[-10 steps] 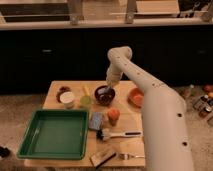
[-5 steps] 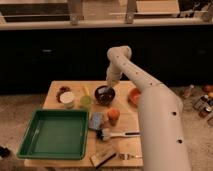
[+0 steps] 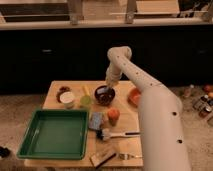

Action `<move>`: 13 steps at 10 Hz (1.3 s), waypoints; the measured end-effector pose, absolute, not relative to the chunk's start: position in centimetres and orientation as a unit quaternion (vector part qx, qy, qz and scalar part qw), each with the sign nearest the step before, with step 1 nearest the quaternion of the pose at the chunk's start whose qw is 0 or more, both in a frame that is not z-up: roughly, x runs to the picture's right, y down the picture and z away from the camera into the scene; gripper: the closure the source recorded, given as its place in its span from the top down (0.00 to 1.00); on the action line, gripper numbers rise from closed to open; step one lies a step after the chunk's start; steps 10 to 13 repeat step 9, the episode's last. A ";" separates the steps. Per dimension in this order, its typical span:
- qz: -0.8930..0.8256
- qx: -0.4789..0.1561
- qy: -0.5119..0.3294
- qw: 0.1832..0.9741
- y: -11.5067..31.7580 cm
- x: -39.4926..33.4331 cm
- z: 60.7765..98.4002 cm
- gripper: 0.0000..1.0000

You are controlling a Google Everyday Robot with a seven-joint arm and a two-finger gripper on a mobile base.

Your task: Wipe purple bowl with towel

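Observation:
The purple bowl [image 3: 105, 95] stands on the wooden table [image 3: 57, 87], near its back middle. My gripper [image 3: 107, 88] reaches down from the long white arm [image 3: 150, 95] and sits at the bowl's rim, right over its dark inside. The grey towel does not show as a separate thing; it is hidden or out of view.
A green tray [image 3: 52, 133] fills the front left. A white cup [image 3: 66, 99] and a green cup [image 3: 86, 100] stand left of the bowl. A blue-grey pad [image 3: 96, 120], an orange fruit [image 3: 113, 114], a brush [image 3: 114, 134], a wooden block [image 3: 102, 156] and an orange bowl [image 3: 133, 95] lie nearby.
The gripper stays over the purple bowl; the arm has barely shifted. Nothing else on the table has moved.

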State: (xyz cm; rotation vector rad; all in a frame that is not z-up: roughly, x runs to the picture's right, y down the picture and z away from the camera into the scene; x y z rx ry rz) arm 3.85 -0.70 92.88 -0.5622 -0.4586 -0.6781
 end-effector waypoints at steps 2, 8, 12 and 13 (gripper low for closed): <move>-0.310 -0.264 -0.235 0.882 -0.5 3.3 92.6 0.00; -0.226 -0.222 -0.317 0.894 -0.3 1.4 91.1 0.00; -0.218 -0.221 -0.337 0.889 0.1 0.5 91.1 0.00; -0.218 -0.221 -0.337 0.889 0.1 0.5 91.1 0.00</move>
